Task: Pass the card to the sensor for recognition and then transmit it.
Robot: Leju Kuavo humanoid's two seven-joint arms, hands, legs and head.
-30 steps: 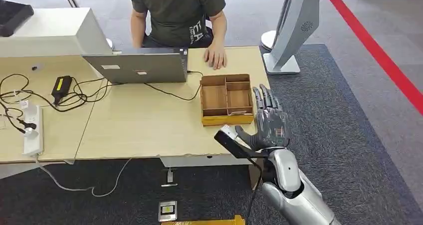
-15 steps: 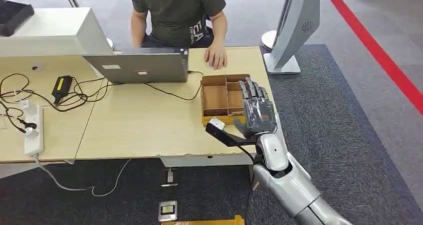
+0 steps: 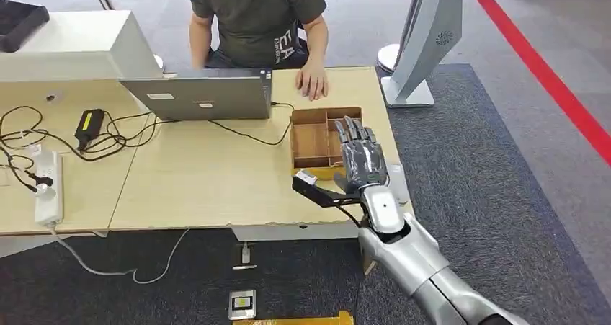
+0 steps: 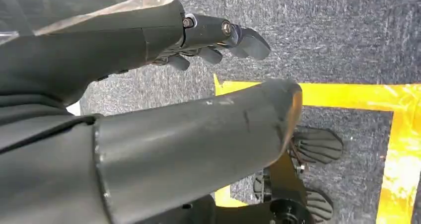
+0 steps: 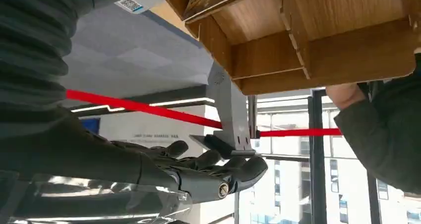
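Head view: the robot's silver right arm reaches up over the near right corner of the pale wooden table (image 3: pixel 202 181). Its dark, many-fingered right hand (image 3: pixel 358 161) stands upright with the fingers straight and close together, in front of the brown compartmented wooden tray (image 3: pixel 315 141). The thumb sticks out to the side, and the light end of the wrist camera's mount shows near its tip, just before the tray's yellow front edge. Behind the tray a person in a dark green shirt (image 3: pixel 253 15) sits with one hand (image 3: pixel 312 80) flat on the table beside a grey laptop (image 3: pixel 202 94). A grey sensor stand (image 3: pixel 425 44) rises from the carpet past the table's right end.

Left wrist view: the left hand (image 4: pixel 198 40) hangs over grey carpet with yellow tape (image 4: pixel 347 95), fingers loosely extended and apart, holding nothing.

Right wrist view: the right hand's fingers (image 5: pixel 208 169) lie straight beside the tray's wooden partitions. A glossy card edge shows near the tray's corner.
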